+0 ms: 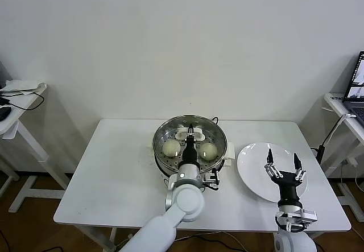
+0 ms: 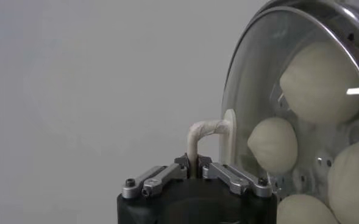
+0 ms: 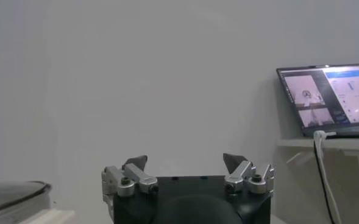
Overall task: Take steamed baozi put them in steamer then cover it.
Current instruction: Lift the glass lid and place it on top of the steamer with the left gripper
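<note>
My left gripper (image 1: 191,133) reaches over the round shiny stainless-steel steamer (image 1: 161,133) at the middle of the white surface (image 1: 114,172), its fingers (image 2: 228,175) clamped tight on the white oblong handle (image 2: 211,131) of the round clear glass cover (image 2: 252,91), which sits on the steamer. Through the glass I see cream-white pleated steamed baozi (image 2: 322,82) lying on the perforated tray. My right gripper (image 1: 282,162) hovers over the flat white plate (image 1: 250,169) just beside the steamer, fingers (image 3: 136,162) spread wide, holding nothing. A laptop (image 3: 328,97) stands on a side table, well apart.
</note>
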